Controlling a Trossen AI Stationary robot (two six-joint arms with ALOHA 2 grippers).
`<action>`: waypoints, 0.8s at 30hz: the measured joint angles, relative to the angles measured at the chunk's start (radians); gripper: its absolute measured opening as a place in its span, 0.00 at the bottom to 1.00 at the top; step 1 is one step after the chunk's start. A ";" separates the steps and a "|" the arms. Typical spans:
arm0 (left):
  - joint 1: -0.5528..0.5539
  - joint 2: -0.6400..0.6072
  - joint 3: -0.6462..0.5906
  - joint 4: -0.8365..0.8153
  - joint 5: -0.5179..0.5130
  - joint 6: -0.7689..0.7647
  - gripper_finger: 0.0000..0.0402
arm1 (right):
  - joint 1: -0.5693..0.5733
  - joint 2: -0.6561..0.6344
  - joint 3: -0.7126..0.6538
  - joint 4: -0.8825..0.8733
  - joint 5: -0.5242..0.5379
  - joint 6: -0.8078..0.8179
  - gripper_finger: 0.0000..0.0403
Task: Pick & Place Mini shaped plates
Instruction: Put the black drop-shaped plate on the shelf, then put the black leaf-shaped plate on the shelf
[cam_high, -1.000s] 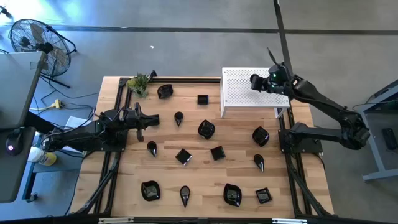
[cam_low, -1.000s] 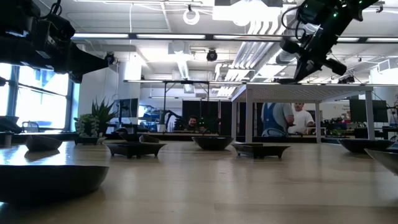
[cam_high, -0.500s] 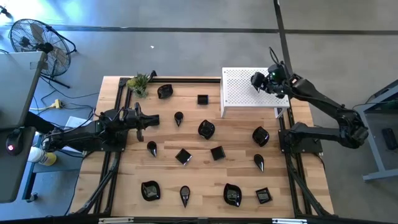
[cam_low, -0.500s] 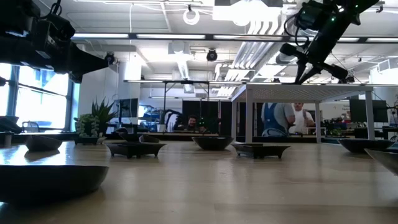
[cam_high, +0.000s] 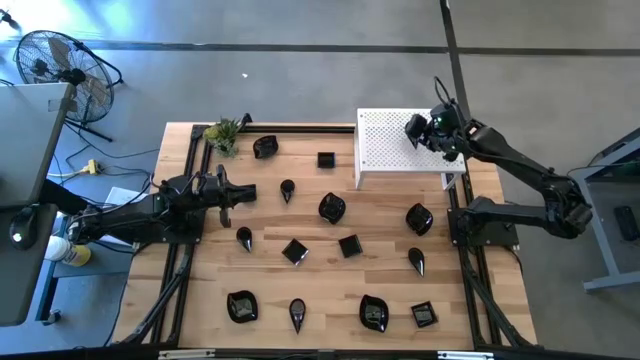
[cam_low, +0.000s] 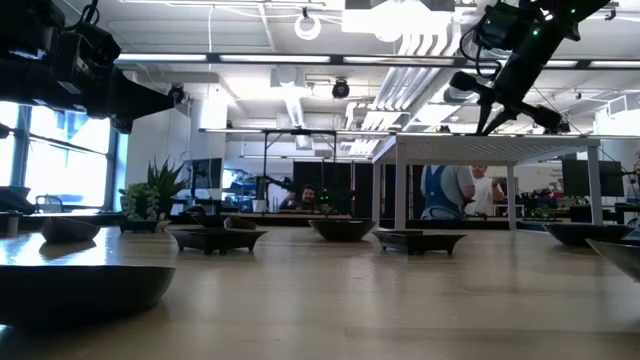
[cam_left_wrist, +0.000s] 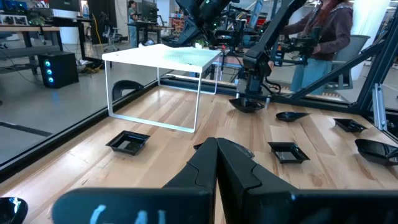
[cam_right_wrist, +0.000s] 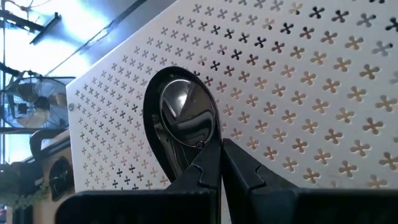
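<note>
Several glossy black mini shaped plates lie scattered on the wooden table, among them a round one (cam_high: 332, 208), a square one (cam_high: 349, 245) and a teardrop one (cam_high: 416, 262). At the far right stands the white perforated platform (cam_high: 390, 150). My right gripper (cam_high: 418, 130) hovers over it, slanting down, shut on one black plate (cam_right_wrist: 181, 115). My left gripper (cam_high: 247, 192) waits shut and level above the table's left side, touching nothing. My right gripper pinches the plate's rim (cam_right_wrist: 198, 148) between its two fingers, at the end nearest the wrist. The fingers slant down from the table's right side. The plate sits tilted, hollow side toward the wrist camera, close over the platform top (cam_right_wrist: 298, 93); whether it touches, I cannot tell.
A small green plant (cam_high: 222, 132) stands at the table's far left corner. More plates (cam_high: 244, 238) lie along the near edge (cam_high: 241, 306) and beside the left gripper. A fan (cam_high: 60, 62) stands off the table. People (cam_low: 470, 190) sit in the room beyond.
My right gripper has rolled about its own pointing line while staying over the platform, turning the held plate with it. It remains shut.
</note>
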 joint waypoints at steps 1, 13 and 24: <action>0.000 0.000 0.000 0.000 0.000 0.000 0.00 | 0.000 0.000 0.000 -0.001 0.000 0.001 0.00; 0.000 0.000 0.000 0.000 0.000 0.000 0.00 | 0.002 0.053 0.001 0.012 -0.045 0.013 0.11; 0.000 0.000 0.000 0.000 0.000 0.000 0.00 | 0.003 -0.005 0.061 0.024 -0.041 -0.187 0.23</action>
